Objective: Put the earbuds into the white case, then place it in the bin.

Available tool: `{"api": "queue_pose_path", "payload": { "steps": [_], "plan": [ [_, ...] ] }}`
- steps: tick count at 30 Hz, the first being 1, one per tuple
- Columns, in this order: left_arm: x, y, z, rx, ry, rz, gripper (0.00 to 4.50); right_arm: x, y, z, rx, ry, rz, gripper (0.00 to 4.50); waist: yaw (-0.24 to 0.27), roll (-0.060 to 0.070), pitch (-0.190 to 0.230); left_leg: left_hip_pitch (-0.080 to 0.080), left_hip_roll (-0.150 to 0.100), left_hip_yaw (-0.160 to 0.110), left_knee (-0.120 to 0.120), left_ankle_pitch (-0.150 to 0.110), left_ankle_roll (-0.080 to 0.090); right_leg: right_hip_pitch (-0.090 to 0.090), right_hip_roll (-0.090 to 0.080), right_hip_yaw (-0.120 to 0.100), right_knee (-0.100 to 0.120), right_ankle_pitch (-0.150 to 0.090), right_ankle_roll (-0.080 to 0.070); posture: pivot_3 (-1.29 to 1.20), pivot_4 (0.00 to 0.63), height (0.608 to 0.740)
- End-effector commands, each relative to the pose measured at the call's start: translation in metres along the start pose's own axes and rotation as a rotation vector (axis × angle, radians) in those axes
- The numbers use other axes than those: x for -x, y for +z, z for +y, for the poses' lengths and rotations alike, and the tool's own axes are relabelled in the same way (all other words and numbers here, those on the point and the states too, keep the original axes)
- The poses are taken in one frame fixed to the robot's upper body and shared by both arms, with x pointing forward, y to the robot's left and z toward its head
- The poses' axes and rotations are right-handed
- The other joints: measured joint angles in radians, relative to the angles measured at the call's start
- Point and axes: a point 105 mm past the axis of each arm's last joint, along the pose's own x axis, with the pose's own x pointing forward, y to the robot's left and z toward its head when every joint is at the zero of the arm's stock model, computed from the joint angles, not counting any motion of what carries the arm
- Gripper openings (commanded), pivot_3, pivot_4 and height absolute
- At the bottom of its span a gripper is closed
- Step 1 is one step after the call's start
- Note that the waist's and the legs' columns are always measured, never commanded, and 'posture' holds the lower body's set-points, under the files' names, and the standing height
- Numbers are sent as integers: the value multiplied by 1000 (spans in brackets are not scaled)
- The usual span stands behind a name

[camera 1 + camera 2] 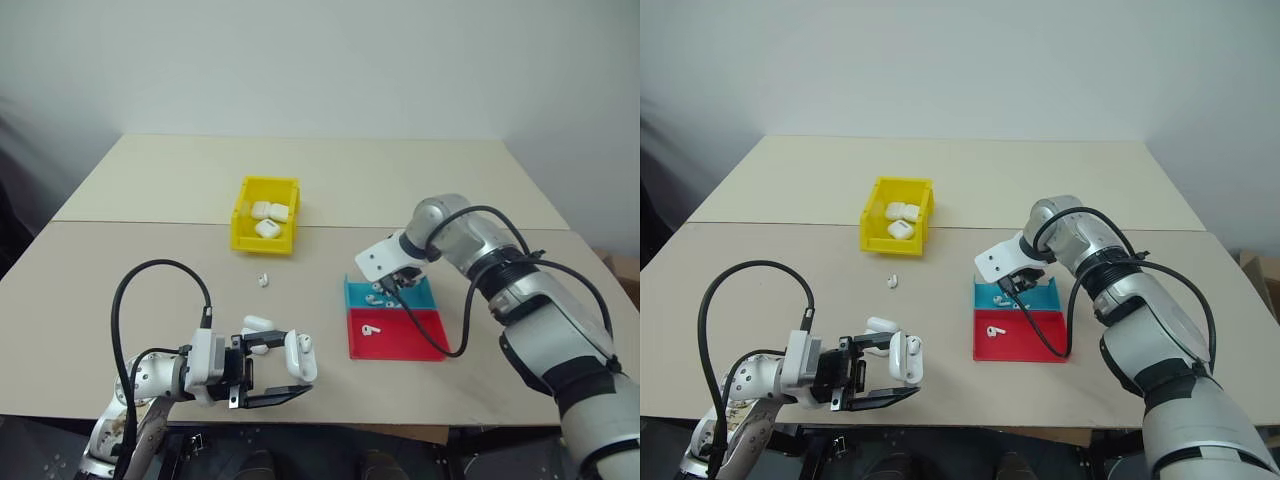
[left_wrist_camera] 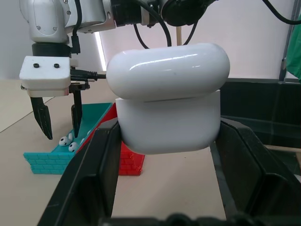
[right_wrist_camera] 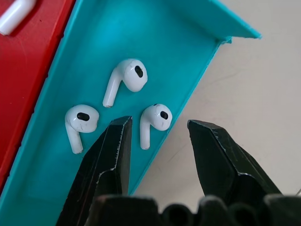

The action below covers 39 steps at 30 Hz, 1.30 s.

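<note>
left gripper (image 1: pixel 292 375): clamped on the white case (image 1: pixel 299 356), lid ajar, near the table's front edge | yellow bin (image 1: pixel 242 225): farther back, holding three cases | right gripper (image 3: pixel 157 136): fingers apart above the earbuds (image 3: pixel 155 118) in the teal tray (image 3: pixel 70 188)
</note>
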Motion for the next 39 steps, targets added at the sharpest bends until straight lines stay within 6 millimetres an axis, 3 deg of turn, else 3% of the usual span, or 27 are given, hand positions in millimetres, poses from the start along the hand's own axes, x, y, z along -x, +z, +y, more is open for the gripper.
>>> {"api": "queue_pose_path", "payload": {
  "steps": [1,39],
  "plan": [
    [-2,9,-1,-53,-8,-16,2765,10,0,-11,21,-50,11,2312,-3,0,0,0,0,0,0,0,0,0,0,0,0,0,0,0,150,740],
    [-1,8,1,-64,-8,12,2765,2,6,-15,-16,-30,-13,2312,-17,0,0,1,0,0,0,0,0,0,0,0,1,0,0,0,150,740]
  ]
}}
